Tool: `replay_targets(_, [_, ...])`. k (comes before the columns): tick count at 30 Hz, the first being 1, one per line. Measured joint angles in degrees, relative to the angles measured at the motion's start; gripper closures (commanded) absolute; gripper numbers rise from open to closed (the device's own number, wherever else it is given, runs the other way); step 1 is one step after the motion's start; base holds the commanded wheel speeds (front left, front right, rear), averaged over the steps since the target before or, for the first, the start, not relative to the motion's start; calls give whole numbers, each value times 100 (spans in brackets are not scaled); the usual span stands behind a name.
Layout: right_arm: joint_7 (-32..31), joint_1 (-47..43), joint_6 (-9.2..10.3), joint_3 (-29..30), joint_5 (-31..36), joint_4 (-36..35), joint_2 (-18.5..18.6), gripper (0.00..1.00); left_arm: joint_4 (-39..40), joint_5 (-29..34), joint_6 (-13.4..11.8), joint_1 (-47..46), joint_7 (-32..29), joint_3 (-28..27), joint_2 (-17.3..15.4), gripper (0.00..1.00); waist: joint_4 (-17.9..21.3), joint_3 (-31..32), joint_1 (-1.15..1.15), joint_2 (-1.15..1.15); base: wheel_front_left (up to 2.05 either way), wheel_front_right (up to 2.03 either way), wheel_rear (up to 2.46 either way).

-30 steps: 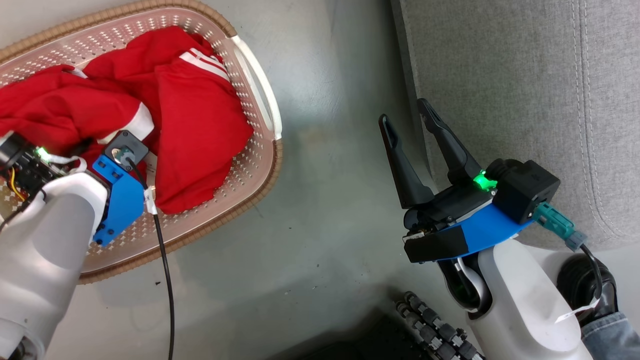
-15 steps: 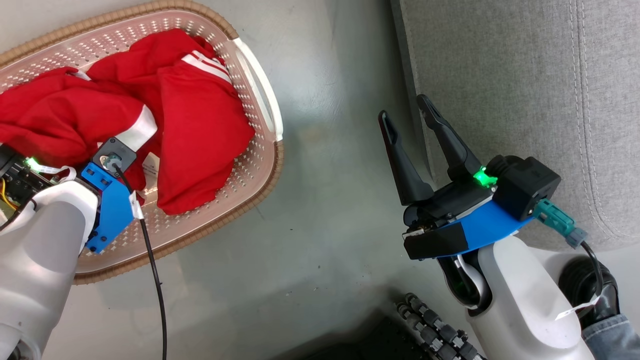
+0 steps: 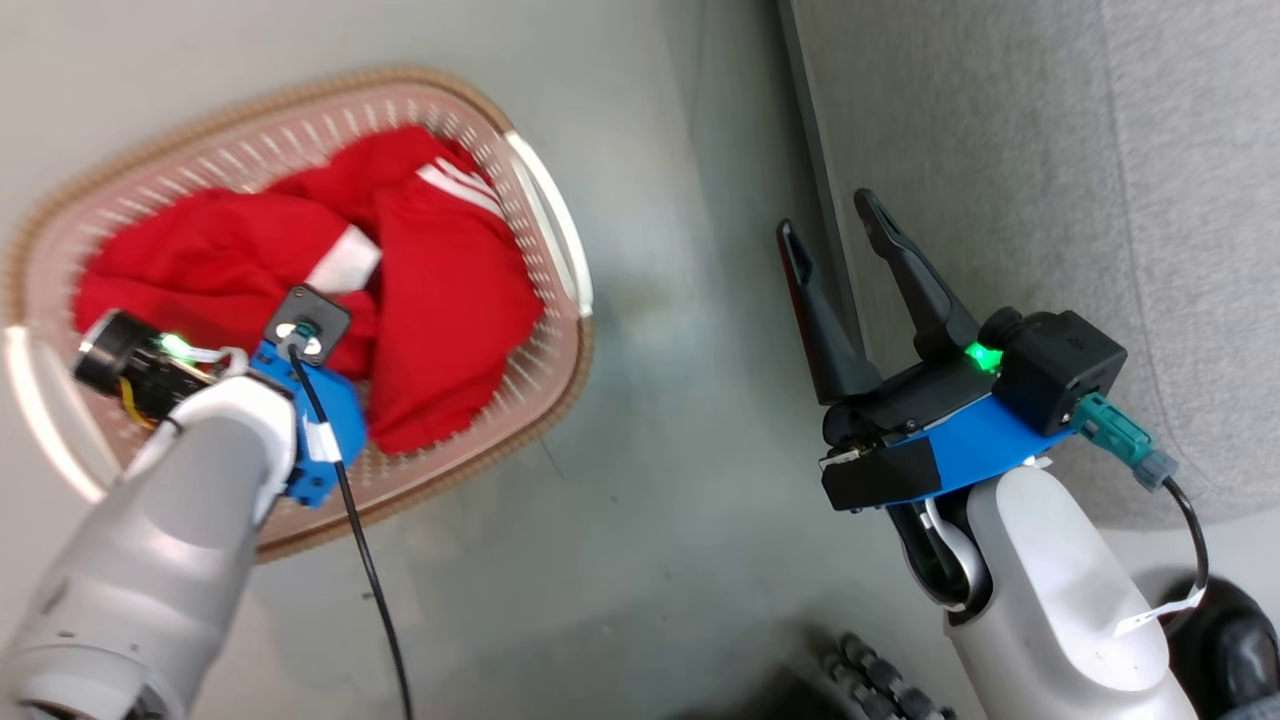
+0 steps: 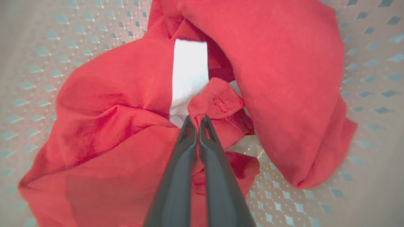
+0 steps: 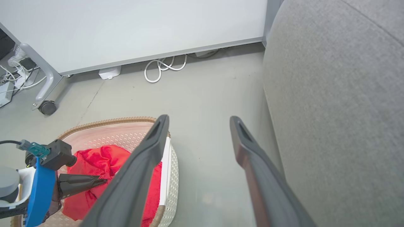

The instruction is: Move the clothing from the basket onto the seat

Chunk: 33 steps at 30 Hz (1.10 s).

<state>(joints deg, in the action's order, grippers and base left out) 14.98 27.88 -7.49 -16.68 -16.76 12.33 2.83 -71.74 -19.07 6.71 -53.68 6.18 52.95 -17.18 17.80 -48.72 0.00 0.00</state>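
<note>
My left gripper (image 4: 197, 120) is pinched shut on a fold of the clothing (image 3: 440, 290), all of it lying in the basket (image 3: 300, 90), nothing on the seat (image 3: 1000, 150) yet, my right gripper (image 3: 828, 218) wide open and empty.

Pale-grey rounded forearms (image 3: 1050, 590) are wearing bright blue wrist brackets (image 3: 985, 440). A green light (image 3: 985, 357) is glowing beside a boxy black camera (image 3: 1065, 365), its teal plug (image 3: 1110, 432) trailing thin black cable (image 3: 1197, 528). The right gripper (image 3: 826, 213) is showing long dark tapered fingers (image 3: 925, 290).

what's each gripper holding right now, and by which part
Left gripper pinches the clothing by a stitched red fold beside its white trim; right gripper is open, holding nothing.
</note>
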Motion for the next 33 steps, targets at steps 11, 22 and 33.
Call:
replay_targets(11, [5, -415, 0, 303, 448, 370, -4, 0, 31, -684, 46, 471, 570, -293, 726, 100, -414, 1255, 0, 0, 0, 0, 0])
replay_targets(22, [5, -1033, 0, 398, 633, 765, -5, 0, 436, -1195, 73, 1144, 860, -464, 1229, 100, -915, 2738, -1, 1, 0, 0, 0])
replay_targets(33, [-135, -1611, 0, 445, 697, 914, -3, 0, 1415, -1488, 73, 1368, 880, -442, 1394, 100, -1444, 4014, -2, 0, 0, 0, 0])
